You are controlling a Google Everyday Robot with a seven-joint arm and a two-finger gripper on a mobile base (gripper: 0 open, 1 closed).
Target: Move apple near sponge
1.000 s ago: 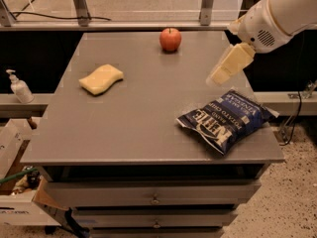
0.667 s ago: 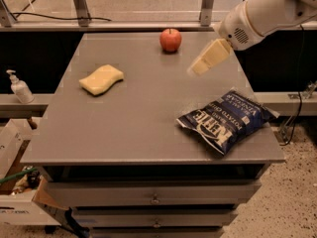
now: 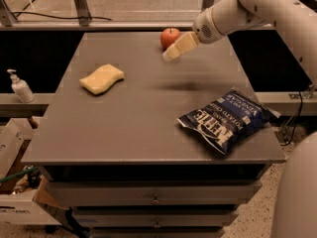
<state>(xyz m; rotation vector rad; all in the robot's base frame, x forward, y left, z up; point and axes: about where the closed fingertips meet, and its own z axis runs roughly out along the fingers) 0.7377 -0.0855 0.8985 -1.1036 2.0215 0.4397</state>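
Note:
A small red apple sits at the far middle of the grey table. A flat pale yellow sponge with wavy edges lies to the left, well apart from the apple. My gripper, on a white arm coming in from the upper right, hangs above the table just in front of and right of the apple, its cream fingers partly covering the apple's right side. It holds nothing that I can see.
A dark blue chip bag lies at the table's front right. A white pump bottle stands on a ledge at the left. Cardboard boxes sit on the floor at the lower left. Drawers are below the tabletop.
My gripper has moved left and toward the far edge, from the table's right side to just beside the apple. The apple, sponge and chip bag have not moved.

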